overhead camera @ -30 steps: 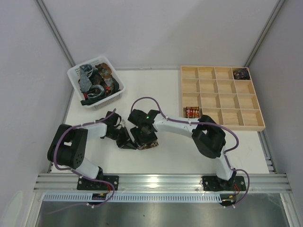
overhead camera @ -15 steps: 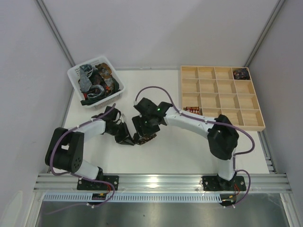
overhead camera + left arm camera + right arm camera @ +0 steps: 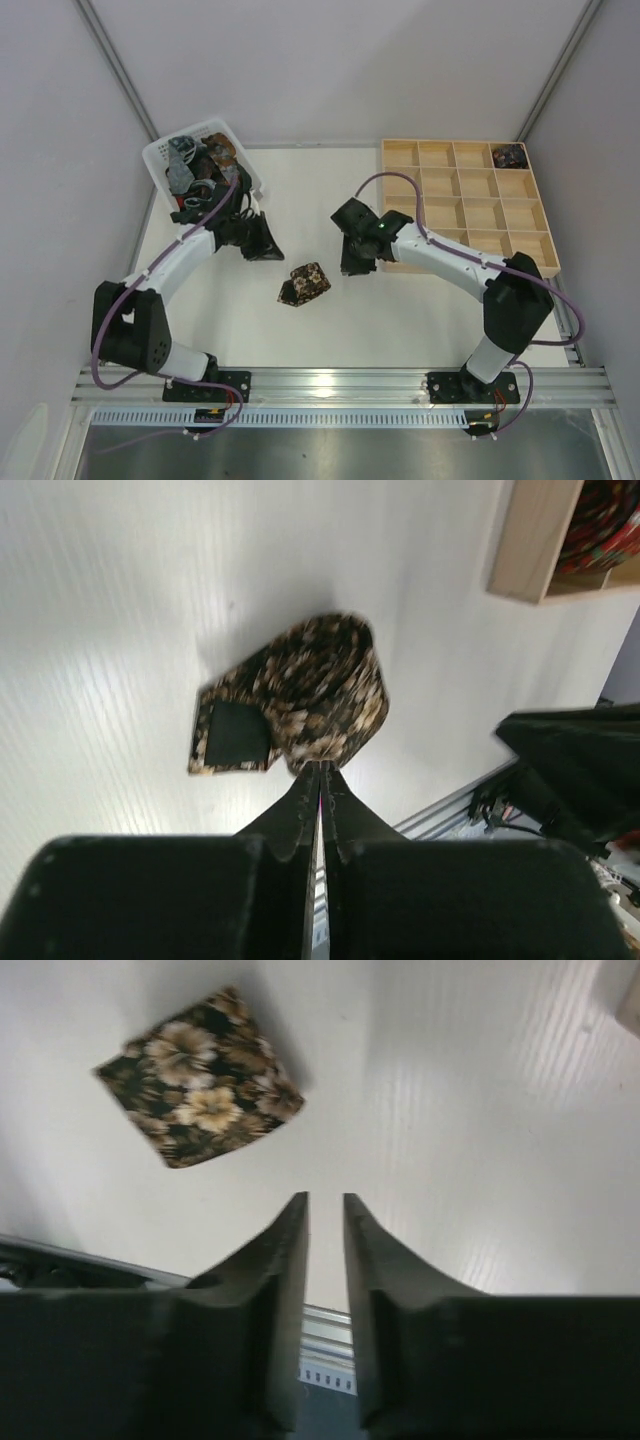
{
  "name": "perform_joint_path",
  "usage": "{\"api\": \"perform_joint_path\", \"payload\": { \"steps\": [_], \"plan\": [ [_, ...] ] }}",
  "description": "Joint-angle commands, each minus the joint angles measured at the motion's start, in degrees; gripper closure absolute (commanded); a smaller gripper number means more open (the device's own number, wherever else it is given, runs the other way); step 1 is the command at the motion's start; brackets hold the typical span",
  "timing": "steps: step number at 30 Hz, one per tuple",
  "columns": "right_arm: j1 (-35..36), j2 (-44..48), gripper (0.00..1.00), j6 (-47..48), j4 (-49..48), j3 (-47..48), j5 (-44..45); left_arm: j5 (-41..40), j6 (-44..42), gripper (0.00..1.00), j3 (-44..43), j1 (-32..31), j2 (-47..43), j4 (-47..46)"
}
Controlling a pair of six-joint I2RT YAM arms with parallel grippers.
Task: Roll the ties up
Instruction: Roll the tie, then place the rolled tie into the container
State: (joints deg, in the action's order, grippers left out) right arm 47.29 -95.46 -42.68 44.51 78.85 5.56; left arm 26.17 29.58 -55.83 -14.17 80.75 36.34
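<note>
A dark brown tie with tan flowers (image 3: 304, 283) lies rolled up on the white table, free of both grippers. In the left wrist view the rolled tie (image 3: 300, 695) shows a loose flap end at its left, and the right wrist view shows the roll (image 3: 200, 1078) at upper left. My left gripper (image 3: 267, 244) hangs up and left of it, close to the basket, and its jaws (image 3: 320, 772) are shut on nothing. To the right of the roll, my right gripper (image 3: 353, 264) holds its jaws (image 3: 325, 1200) open by a narrow gap, empty.
A white basket (image 3: 157, 156) at the back left holds several loose ties (image 3: 203, 172). A wooden compartment tray (image 3: 465, 205) stands at the right with a dark rolled tie (image 3: 510, 155) in its far corner cell. A red rolled tie (image 3: 602, 520) sits in a cell too.
Both grippers have drawn away from the rolled tie, the left toward the basket, the right toward the tray. The roll stays on the table. The right jaws have narrowed.
</note>
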Motion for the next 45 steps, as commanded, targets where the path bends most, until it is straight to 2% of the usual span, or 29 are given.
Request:
{"api": "perform_joint_path", "payload": {
  "steps": [1, 3, 4, 5, 8, 16, 27, 33, 40, 45],
  "plan": [
    [0.35, 0.28, 0.8, -11.35, 0.06, -3.52, 2.44, -2.09, -2.6, 0.94, -6.64, -0.24, 6.84, -2.06],
    [0.52, 0.45, 0.95, -14.87, -2.4, -6.5, 2.35, -3.05, -4.0, 0.94, -10.42, -1.29, 10.11, -2.94],
    [0.7, 0.71, 1.0, -16.89, -3.28, -8.08, 2.09, -3.49, -4.44, 0.94, -11.39, -1.73, 13.17, -3.2],
    [0.79, 1.15, 1.0, -21.79, -6.42, -11.23, 1.82, -3.85, -4.71, 0.94, -13.14, -2.08, 14.6, -3.72],
    [2.54, 1.51, 1.0, -27.7, -11.8, -14.77, 2.78, -4.03, -5.32, 0.94, -15.52, -3.14, 20.38, -4.69],
    [7.12, -5.78, 1.0, -35.62, -15.24, -12.75, 6.31, -7.18, -8.13, 0.94, -20.36, -5.25, 27.97, -4.0],
    [8.7, -10.71, 1.0, -44.24, -20.25, -16.62, 5.78, -4.46, -8.67, 0.95, -18.17, -8.32, 29.11, -4.43],
    [8.96, -13.43, 1.0, -48.73, -22.37, -14.87, 6.83, -2.97, -8.4, 0.96, -15.45, -9.2, 28.76, -4.97],
    [8.79, -17.12, 1.0, -48.56, -21.14, -10.3, 8.15, -2.88, -9.19, 0.98, -12.81, -9.91, 27.18, -4.43],
    [8.18, -15.64, 1.0, -48.91, -23.24, -13.02, 8.5, -1.21, -9.28, 0.99, -12.98, -9.38, 27.62, -4.87]
  ]
}}
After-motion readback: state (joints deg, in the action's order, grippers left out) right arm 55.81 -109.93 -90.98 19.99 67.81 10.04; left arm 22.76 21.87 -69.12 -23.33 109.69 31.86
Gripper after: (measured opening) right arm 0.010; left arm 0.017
